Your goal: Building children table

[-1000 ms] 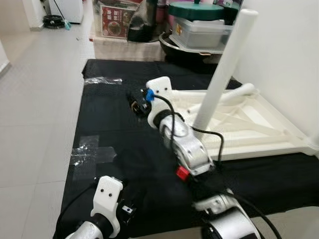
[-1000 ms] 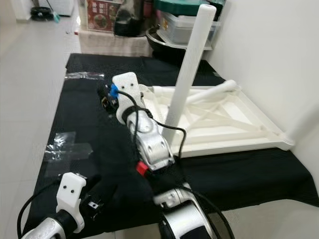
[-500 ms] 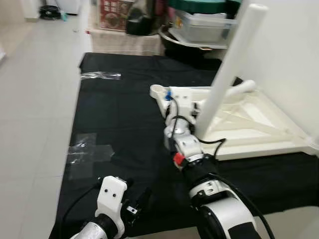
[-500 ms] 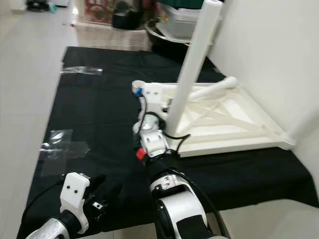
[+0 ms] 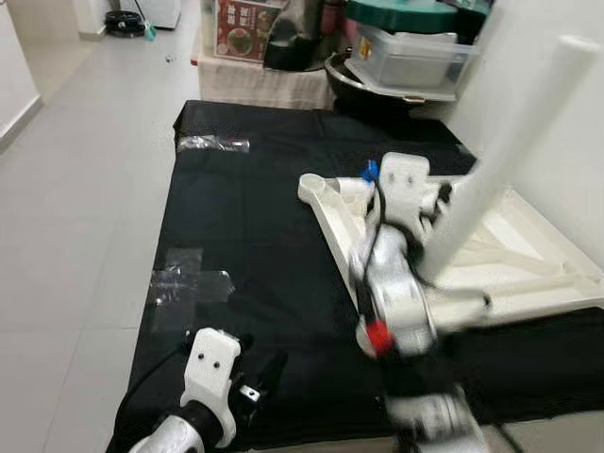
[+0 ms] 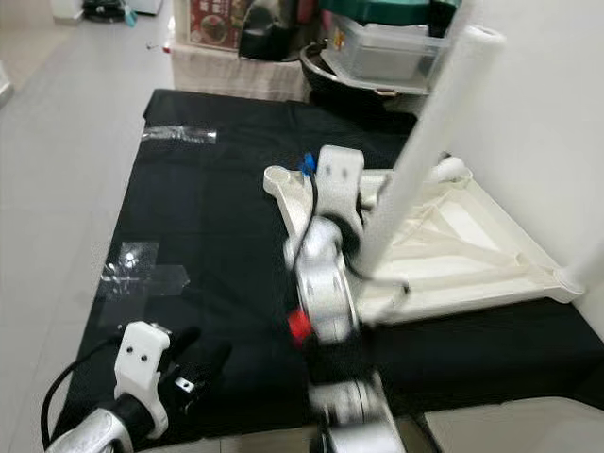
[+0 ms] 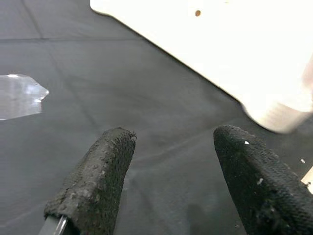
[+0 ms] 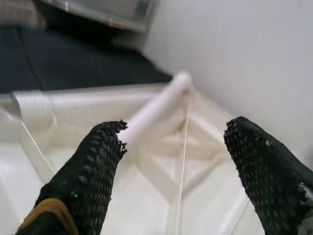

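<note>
The upturned tabletop (image 5: 528, 255) lies on the mat (image 5: 255, 236) at right, one leg (image 5: 500, 170) standing; tape (image 5: 184, 283) lies left.

The white plastic children's table (image 5: 528, 255) lies upside down on the far right part of a black cloth, its flat top against the cloth and its ribbed underside facing up. Raised diagonal ribs cross the underside between a raised rim. One white round leg (image 6: 420, 151) stands fitted near the table's near left corner, rising tall and leaning slightly right toward the wall. A second white leg (image 8: 155, 107) lies loose on its side across the underside, toward the far edge. An empty round socket (image 5: 321, 187) shows at the far left corner.
</note>
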Motion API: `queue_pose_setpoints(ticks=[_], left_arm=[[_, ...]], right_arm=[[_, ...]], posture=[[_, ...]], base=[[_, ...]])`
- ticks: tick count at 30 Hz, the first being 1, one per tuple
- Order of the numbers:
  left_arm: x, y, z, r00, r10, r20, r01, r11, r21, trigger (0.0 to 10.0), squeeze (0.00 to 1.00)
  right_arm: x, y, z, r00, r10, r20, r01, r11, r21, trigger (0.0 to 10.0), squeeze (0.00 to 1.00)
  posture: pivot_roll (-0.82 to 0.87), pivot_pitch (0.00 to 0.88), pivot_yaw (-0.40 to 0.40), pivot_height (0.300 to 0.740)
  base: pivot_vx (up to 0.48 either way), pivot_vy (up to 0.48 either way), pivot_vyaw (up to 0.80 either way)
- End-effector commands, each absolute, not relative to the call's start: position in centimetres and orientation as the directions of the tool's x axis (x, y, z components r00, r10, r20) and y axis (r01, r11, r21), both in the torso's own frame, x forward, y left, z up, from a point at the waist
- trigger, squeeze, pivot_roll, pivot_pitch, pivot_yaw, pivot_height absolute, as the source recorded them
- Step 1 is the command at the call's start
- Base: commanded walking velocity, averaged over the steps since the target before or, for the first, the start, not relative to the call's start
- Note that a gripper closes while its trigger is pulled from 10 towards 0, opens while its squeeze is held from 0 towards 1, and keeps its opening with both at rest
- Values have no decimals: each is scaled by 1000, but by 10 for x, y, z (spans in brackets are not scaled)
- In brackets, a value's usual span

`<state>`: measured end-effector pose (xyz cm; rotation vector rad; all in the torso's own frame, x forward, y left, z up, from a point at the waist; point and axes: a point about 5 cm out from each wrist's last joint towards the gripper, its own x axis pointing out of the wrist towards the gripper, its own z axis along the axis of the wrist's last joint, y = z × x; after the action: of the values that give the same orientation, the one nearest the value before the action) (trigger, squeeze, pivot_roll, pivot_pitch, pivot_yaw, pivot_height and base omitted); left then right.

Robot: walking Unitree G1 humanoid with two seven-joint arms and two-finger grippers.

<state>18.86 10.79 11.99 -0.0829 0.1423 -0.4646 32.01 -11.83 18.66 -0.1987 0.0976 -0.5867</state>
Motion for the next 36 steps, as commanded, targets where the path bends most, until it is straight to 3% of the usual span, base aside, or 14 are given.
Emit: queue_pose_setpoints(ticks=[1,4,7,10,11,12,17,21,27,30,36], left_arm=[[187,106,116,876,-461,-139,445,886,-133,10000,0],[186,108,115,877,-458,-144,441,887,-133,10000,0],[186,109,116,877,-458,-144,441,887,-136,10000,0],[186,109,116,876,-460,-146,443,886,-136,10000,0],[185,108,116,875,-462,-146,445,885,-137,10000,0],[185,108,116,875,-462,-146,445,885,-137,10000,0],[184,109,116,878,-455,-147,437,889,-137,10000,0],[182,109,117,880,-451,-148,433,891,-138,10000,0],[181,109,117,880,-451,-148,432,891,-142,10000,0],[181,108,117,878,-455,-147,436,888,-148,10000,0],[180,107,117,878,-455,-149,434,888,-154,10000,0]], right_arm=[[307,-149,171,772,-627,-103,583,764,-277,10000,0],[293,-197,170,720,-687,-93,612,693,-381,10000,0],[294,-200,174,730,-679,-83,606,699,-380,10000,0],[310,-193,181,838,-540,-78,497,815,-299,10000,0],[329,-171,190,948,-310,-72,298,944,-142,10000,0],[329,-171,190,948,-310,-72,298,944,-142,10000,0],[358,-140,201,995,-41,-93,35,997,-67,10000,0],[371,-128,201,985,89,-149,-104,990,-95,10000,0],[379,-127,195,922,240,-304,-319,916,-245,10000,0],[379,-129,190,849,330,-414,-449,862,-234,10000,0],[384,-129,204,777,446,-445,-556,818,-151,10000,0]], posture=[[76,90,-150,740],[70,89,-143,740],[70,89,-143,740],[74,91,-143,740],[80,93,-145,740],[80,93,-145,740],[92,98,-159,740],[100,99,-166,740],[97,100,-169,740],[92,100,-169,740],[88,102,-170,740]], base=[[0,0,0],[0,0,0],[0,0,0],[0,0,0],[0,0,0],[0,0,0],[0,0,0],[0,0,0],[0,0,0],[0,0,0],[0,0,0]])
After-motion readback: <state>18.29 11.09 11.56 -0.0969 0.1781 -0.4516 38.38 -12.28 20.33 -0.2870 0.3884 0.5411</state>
